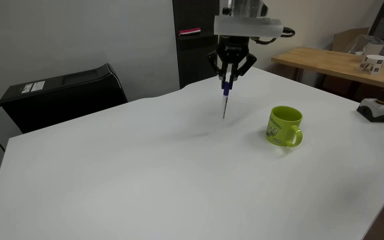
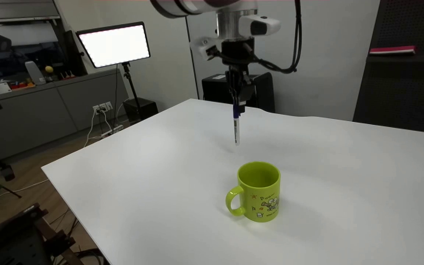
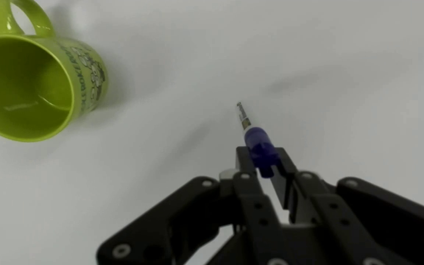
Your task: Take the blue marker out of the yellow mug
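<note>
Leftmost in an exterior view, a black, box-shaped case (image 1: 65,95) was seen beside the smooth white table (image 1: 128,173). Further right, the slim marker (image 1: 225,99) was pinched at its blue end by the claw (image 1: 227,85) and held nearly upright above the table, left of the glossy, cylindrical yellow-green mug (image 1: 281,127), printed with cartoons. Beyond, a wood-topped desk (image 1: 318,61) and a grey-and-black, knob-topped box (image 1: 377,106) were seen.

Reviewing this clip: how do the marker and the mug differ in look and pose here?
The marker is slim, blue and white; the mug is broad and yellow-green. The tool holds the marker above the table, while the mug stands upright on the table, unheld. Both carry printing.
</note>
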Controlling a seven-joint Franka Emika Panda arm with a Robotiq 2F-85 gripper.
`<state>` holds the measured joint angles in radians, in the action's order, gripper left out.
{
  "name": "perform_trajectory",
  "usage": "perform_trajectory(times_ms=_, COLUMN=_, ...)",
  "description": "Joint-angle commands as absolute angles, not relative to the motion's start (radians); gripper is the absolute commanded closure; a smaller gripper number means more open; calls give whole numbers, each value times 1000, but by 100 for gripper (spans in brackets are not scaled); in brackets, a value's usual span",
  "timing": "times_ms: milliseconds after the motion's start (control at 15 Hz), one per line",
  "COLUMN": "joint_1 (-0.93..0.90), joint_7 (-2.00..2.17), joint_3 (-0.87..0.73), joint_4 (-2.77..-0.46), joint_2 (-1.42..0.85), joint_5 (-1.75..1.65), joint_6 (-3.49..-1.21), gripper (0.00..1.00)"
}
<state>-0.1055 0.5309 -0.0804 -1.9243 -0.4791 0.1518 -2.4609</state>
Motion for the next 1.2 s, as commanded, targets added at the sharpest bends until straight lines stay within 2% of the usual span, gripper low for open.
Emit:
perform_trajectory(times_ms=0, joint_1=-165, joint_7=584, joint_3=-113, joint_4=-2017, joint_2=-483, joint_5=90, joint_6=-2742, gripper=95)
perform_trajectory(times_ms=333, joint_1=-269, joint_7=607, joint_3=-204, joint_4=-2117, joint_2=-536, joint_5=98, joint_6=-3078, gripper=95)
perform_trajectory(times_ms=667, joint_1=-377, joint_7=565, joint_3=-296, joint_4=-2167, joint_2=-606, joint_5=215, joint_6=-3288, gripper=95)
perform_trajectory(times_ms=1133, joint_1=-467, joint_7=589, joint_3=-357, joint_4=-2180, joint_2=-696, joint_5=302, joint_6=-3446, gripper=95)
